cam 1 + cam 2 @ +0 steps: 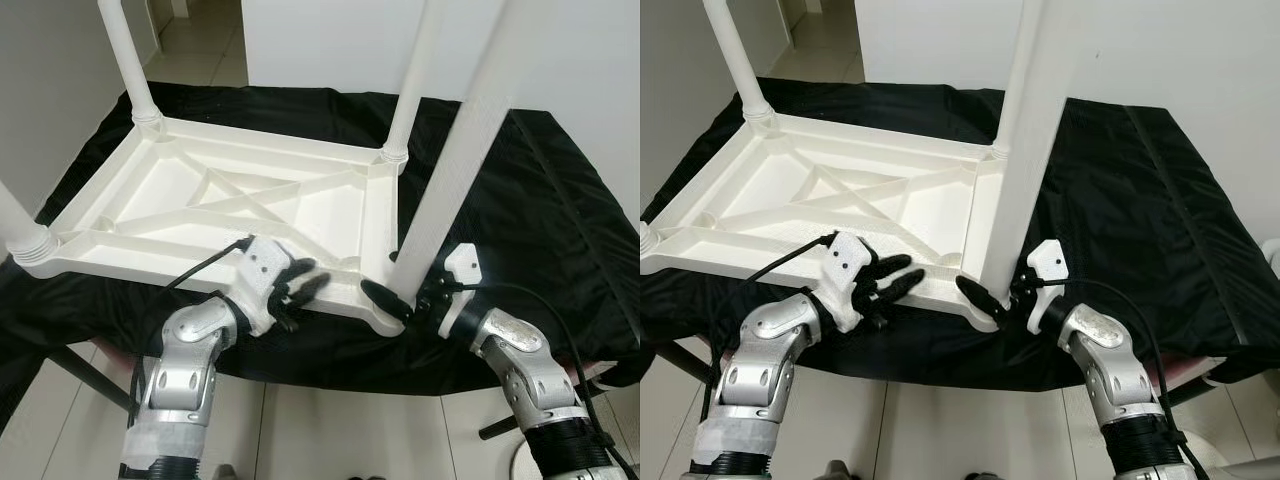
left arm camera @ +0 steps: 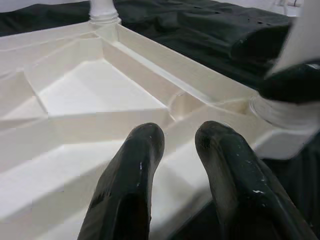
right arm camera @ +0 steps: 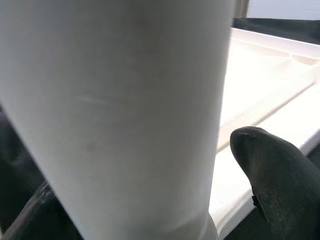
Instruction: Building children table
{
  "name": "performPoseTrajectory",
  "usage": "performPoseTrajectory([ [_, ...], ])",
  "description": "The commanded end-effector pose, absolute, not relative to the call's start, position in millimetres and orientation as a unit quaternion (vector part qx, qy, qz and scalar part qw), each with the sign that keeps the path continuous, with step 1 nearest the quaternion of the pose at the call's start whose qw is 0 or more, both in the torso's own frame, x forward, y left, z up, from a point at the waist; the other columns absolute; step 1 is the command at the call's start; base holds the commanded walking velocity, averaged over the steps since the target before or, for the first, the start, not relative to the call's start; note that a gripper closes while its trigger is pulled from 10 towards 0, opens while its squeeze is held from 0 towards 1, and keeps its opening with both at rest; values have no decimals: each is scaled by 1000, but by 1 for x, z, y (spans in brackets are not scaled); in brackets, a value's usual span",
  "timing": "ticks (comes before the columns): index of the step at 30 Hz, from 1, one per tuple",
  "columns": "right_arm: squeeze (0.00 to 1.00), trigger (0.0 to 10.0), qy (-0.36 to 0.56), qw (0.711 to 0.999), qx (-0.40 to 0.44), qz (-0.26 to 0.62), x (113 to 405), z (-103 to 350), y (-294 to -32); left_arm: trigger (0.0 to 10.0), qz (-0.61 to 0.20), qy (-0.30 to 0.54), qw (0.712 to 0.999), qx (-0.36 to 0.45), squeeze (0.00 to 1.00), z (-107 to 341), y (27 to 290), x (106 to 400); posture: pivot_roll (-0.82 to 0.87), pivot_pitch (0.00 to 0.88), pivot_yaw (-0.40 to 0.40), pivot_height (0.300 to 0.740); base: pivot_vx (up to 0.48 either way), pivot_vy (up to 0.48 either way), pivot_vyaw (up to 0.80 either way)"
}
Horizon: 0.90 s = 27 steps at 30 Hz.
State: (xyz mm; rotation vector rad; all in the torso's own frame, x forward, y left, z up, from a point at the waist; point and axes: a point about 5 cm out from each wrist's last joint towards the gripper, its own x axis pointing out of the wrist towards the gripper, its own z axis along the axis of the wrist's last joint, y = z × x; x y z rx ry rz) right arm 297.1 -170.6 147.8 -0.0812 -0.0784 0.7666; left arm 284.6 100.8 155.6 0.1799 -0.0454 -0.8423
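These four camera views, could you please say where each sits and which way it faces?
Left eye view: head, looking down on the upturned table top; both arms show.
Right eye view: the same scene, shifted.
Left wrist view: along the left gripper over the ribs.
Right wrist view: right gripper around the near leg.
All share the table.
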Motion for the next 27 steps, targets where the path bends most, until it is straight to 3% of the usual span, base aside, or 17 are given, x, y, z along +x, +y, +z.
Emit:
performPoseTrajectory([
  [1,0,10000,-34,936,-43,348,300,145,-180,10000,-412,-20,906,97,0,155,98,282,67,69,-35,740,0,0,0],
  [10,0,10000,-53,949,-36,308,311,147,-193,10000,-399,-32,911,98,0,161,95,288,42,69,-32,740,0,0,0],
  [18,0,10000,-64,943,-43,323,311,147,-184,10000,-454,-16,890,51,0,158,77,282,31,82,-22,740,0,0,0],
  [25,0,10000,-72,938,-59,334,311,148,-179,10000,-473,-27,878,65,0,161,68,281,12,76,-27,740,0,0,0],
  [26,0,8353,-74,936,-60,337,311,149,-178,10000,-473,-28,878,63,0,162,68,282,11,77,-28,740,0,0,0],
  [27,0,8353,-74,936,-60,337,311,149,-178,10000,-473,-28,878,63,0,162,68,282,11,77,-28,740,0,0,0],
])
